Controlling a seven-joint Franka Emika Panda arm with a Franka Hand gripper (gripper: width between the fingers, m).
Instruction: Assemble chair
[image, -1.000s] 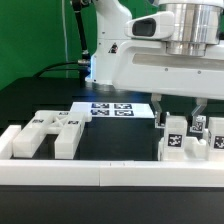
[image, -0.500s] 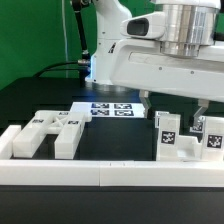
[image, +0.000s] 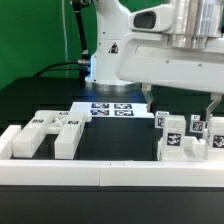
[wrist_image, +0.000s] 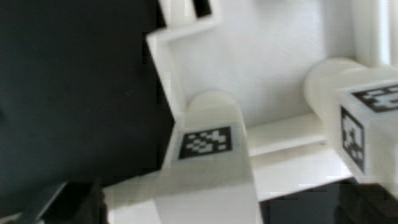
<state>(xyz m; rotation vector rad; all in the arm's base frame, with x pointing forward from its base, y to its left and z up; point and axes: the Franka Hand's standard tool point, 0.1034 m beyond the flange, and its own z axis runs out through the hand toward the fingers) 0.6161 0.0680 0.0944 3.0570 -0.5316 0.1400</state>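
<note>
Black tabletop (image: 110, 140), green wall (image: 30, 40) behind, white border rail (image: 100, 175) in front; the marker board (image: 112, 108) lies mid-table. The gripper (image: 180, 100) hangs over tagged chair parts (image: 172, 140), jaws apart.

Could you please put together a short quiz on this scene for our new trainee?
1. True or false: the marker board stands upright on the table.
2. The fingers are above chair parts on which side of the exterior view? A) left B) right C) centre
3. What colour is the table's surface?
Key: 1 false, it lies flat; 2 B; 3 black.
</note>
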